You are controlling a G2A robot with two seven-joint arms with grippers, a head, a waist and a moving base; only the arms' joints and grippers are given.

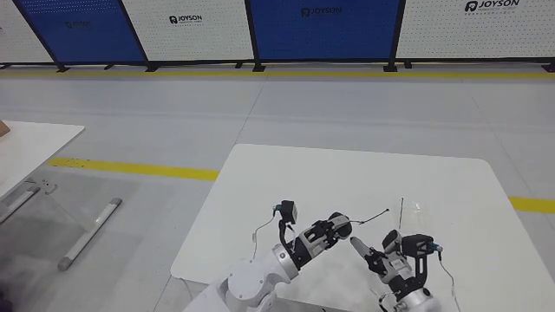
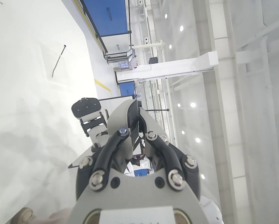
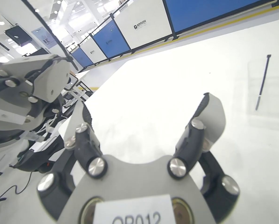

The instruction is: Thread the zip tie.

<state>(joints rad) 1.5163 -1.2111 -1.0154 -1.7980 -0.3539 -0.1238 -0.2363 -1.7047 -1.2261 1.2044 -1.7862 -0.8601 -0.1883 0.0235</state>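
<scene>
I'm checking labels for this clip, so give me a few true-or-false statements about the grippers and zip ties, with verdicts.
1. The left gripper is shut on a zip tie. True.
2. The right gripper grips one too. False: it is open and empty.
3. A second zip tie lies on the table. True.
4. The zip tie in the left gripper forms a closed loop. False: it sticks out straight.

The loose thin black plastic zip tie [image 1: 401, 214] lies on the flat white surface [image 1: 347, 173], three o'clock from the left gripper [image 1: 344, 224].
</scene>
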